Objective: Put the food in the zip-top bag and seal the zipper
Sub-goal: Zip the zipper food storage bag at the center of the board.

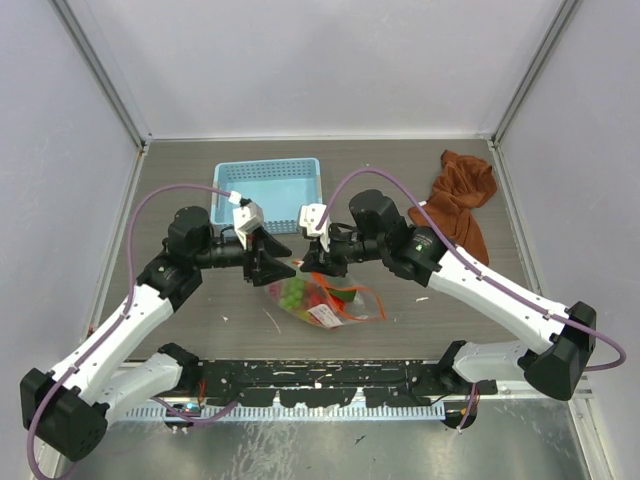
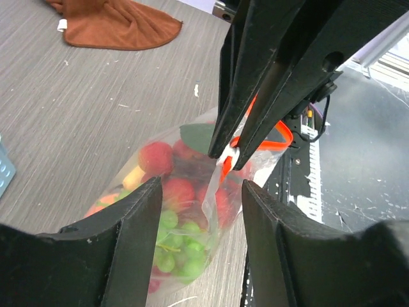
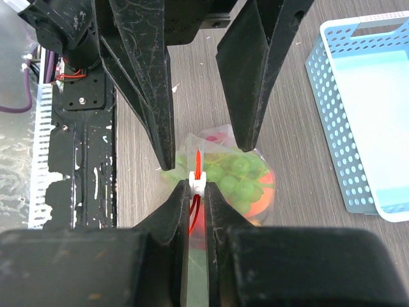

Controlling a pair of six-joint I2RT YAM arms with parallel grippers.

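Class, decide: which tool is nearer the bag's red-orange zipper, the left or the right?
Right. The right tool pinches the zipper itself; the left tool stands open, straddling the bag beside that pinch.

From high up behind the arm bases, the overhead camera looks down on the whole counter (image 1: 230, 335) from well back. Each wrist camera sits close behind its own fingers. The one on the left tool (image 2: 199, 192) faces the right arm, and the one on the right tool (image 3: 199, 187) faces the left arm. All three views share the zip-top bag (image 1: 322, 300) in the middle.
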